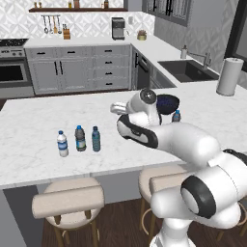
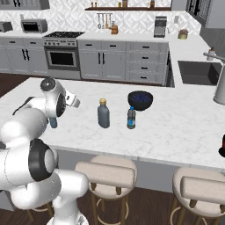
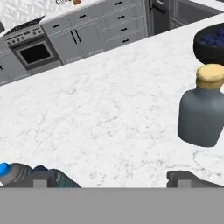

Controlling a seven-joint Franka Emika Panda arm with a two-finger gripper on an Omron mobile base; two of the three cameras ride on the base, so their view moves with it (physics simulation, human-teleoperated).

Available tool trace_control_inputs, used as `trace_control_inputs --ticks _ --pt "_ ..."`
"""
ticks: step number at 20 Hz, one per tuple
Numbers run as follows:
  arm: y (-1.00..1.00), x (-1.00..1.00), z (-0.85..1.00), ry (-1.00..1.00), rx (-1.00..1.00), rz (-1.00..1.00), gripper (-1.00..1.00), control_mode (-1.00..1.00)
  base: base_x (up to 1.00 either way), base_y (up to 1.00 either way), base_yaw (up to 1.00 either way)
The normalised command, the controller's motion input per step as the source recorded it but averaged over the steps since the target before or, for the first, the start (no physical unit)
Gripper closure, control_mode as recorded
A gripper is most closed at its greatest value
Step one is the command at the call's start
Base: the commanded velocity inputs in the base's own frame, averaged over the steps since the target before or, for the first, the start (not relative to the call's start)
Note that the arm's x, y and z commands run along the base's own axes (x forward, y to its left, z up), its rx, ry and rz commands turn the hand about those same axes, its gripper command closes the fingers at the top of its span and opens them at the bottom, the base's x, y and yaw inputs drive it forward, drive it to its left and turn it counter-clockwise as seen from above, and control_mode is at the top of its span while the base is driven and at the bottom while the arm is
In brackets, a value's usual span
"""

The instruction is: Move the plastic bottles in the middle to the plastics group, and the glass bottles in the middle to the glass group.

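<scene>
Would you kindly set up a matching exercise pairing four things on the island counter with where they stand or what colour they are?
Things:
1. grey-blue glass bottle
2. dark bowl
3. paper towel roll
4. clear-white bottle

Descriptions:
A. leftmost in a row of three small bottles
B. white, upright at the counter's far right end by the sink
C. capped with a tan stopper
D. holds dark blue contents, behind a small bottle

Pairs: 1-C, 2-D, 3-B, 4-A
</scene>
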Motion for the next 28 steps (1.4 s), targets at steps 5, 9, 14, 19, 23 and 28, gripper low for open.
trace_control_inputs --ticks 5,9,14,19,23,28 --pt "-0.79 -0.57 0.23 0.01 0.01 -0.01 -1.0 -1.0 0.0 0.0 0.0" --pt "-0.84 -0.63 0.11 0.0 0.01 -0.02 -1.0 -1.0 0.0 0.0 0.0" --pt "-0.8 -0.28 0.03 0.0 -0.01 -0.11 -1.0 -1.0 0.0 0.0 0.0" --pt "-0.72 -0.01 0.2 0.03 -0.02 -0.13 -1.0 -1.0 0.0 0.0 0.0" --pt "-0.76 0.15 0.08 0.0 0.0 -0.12 -1.0 -1.0 0.0 0.0 0.0" --pt "-0.78 0.34 0.0 0.0 0.0 -0.03 -1.0 -1.0 0.0 0.0 0.0"
